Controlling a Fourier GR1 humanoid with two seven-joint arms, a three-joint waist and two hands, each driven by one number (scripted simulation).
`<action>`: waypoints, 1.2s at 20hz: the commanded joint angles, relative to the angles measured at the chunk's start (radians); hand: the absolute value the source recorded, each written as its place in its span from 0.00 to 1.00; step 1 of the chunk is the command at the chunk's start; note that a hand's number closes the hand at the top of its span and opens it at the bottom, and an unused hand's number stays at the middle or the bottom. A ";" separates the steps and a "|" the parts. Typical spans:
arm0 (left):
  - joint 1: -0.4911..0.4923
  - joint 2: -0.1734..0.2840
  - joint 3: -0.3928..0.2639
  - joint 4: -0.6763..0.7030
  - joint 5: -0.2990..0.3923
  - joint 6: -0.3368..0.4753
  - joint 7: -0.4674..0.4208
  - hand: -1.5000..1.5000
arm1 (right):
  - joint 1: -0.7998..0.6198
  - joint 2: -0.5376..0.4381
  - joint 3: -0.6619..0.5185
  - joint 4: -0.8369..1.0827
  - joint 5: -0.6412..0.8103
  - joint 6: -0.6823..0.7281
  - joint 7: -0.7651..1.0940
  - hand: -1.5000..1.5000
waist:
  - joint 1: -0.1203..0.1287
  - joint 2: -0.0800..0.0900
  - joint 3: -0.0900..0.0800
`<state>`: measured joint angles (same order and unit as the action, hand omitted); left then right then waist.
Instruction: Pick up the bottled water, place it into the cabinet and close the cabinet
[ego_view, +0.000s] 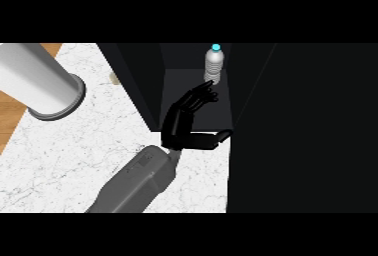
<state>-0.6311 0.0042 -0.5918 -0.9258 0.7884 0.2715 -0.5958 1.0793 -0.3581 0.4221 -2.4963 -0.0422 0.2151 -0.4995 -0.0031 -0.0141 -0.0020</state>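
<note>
Head view: one forearm is coming in from the lower edge, hand (186, 121) reaching into the open cabinet (193, 90). From where it enters I'm judging it the left hand, not certain.
Bottle position: bottled water (213, 64) is standing upright on the cabinet floor, toward the back, blue cap up.
Hand vs bottle: fingertips are sitting just below the bottle's base in this view; can't tell whether they are touching it or just apart.
Fingers: mostly straight and spread a little, thumb sticking out to the side, curled round nothing.
Other hand: not showing anywhere.
Handling guess: clear thin plastic, so likely light to moderate, smooth and a bit slippery, walls giving under a squeeze; tall and narrow, so tipping easily if nudged high.
Where to hold: mid-body, below the shoulder, fingers and thumb on opposite sides; avoiding the cap.
Task status: bottle is looking placed; door closing not yet done, judging by the open front.
Cabinet door: dark panel (303, 130) at right is probably the door; hard to confirm.
Tabletop: white marble tabletop (81, 150), grey cylinder (40, 82) standing at upper left, well apart.
</note>
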 joint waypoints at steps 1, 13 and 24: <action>0.183 0.015 -0.092 -0.201 -0.030 0.058 0.014 0.00 | 0.052 -0.020 -0.018 -0.160 0.039 -0.033 0.053 0.00 | 0.032 -0.007 0.001; 0.663 0.317 -0.151 -0.642 -0.040 0.021 -0.098 0.00 | 0.003 -0.195 0.032 -0.120 0.163 0.056 0.030 1.00 | 0.051 -0.002 -0.001; 0.897 0.643 -0.018 -0.766 0.002 -0.181 -0.230 0.00 | -0.180 -0.331 0.103 -0.206 0.231 0.091 0.111 1.00 | 0.077 0.002 -0.009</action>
<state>0.1863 0.5562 -0.6511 -1.6614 0.7786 0.1563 -0.7694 0.9411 -0.6392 0.4874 -2.4999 0.0291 0.2934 -0.4991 0.0634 -0.0172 -0.0087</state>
